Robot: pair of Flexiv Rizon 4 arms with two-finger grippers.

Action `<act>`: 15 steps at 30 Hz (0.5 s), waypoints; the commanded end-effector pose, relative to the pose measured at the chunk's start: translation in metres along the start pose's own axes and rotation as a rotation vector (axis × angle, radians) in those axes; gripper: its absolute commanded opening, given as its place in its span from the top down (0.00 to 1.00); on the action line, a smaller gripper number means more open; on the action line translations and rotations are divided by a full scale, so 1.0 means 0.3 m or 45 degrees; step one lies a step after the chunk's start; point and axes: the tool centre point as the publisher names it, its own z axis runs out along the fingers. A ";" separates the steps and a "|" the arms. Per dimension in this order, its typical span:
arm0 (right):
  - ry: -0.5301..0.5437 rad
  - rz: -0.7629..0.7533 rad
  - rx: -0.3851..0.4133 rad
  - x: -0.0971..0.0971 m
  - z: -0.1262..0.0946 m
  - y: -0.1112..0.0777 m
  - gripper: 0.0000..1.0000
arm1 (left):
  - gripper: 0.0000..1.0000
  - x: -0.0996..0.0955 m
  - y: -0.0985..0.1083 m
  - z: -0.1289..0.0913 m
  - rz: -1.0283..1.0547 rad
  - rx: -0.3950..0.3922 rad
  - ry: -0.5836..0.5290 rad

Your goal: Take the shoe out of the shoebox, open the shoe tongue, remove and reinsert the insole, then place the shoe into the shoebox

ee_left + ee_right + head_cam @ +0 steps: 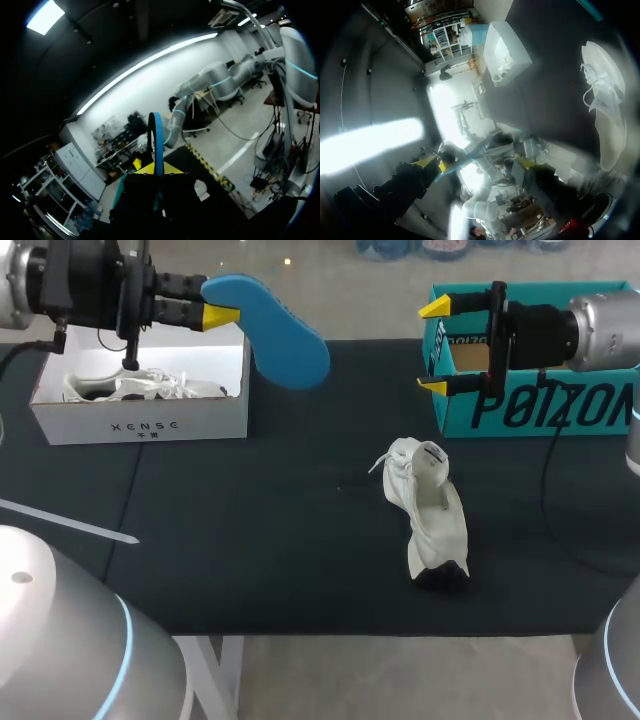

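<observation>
Lying nearest on the black mat [250,520], right of the middle, is the white shoe [435,520]. Its mouth faces up, the tongue is folded out at the far end and the laces trail off to the left. It touches neither box and neither gripper. The right wrist view shows the shoe [602,110] alone on the mat too, well clear of that arm's fingers.

Farther back at the left stands the white box [145,425], open on top, with a second shoe [140,388] inside it. Over its far right corner the left gripper [222,315] comes in from the left, its yellow tips clamped together on one end of the blue insole [285,335]. The insole juts out to the right, raised off the mat, past the box's right wall. In the left wrist view the insole [156,140] stands edge-on, pinched between the two tips.

At the far right sits the teal box [560,405]. The right gripper [434,348] hangs at its left end, entering from the right with its fingers spread wide apart and nothing between them.
</observation>
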 end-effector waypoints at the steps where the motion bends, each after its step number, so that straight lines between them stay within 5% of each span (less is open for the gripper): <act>1: -0.001 0.001 0.000 0.000 0.002 0.002 0.00 | 1.00 -0.003 0.001 0.002 0.001 0.001 0.001; 4: -0.001 0.001 0.000 0.000 0.002 0.002 0.00 | 1.00 -0.003 0.001 0.002 0.001 0.001 0.001; 6: -0.001 0.001 0.000 0.000 0.002 0.002 0.00 | 1.00 0.007 -0.010 0.012 0.188 -0.072 -0.026; 15: -0.001 0.001 0.000 0.000 0.002 0.002 0.00 | 1.00 0.064 -0.046 0.098 0.699 -0.051 -0.146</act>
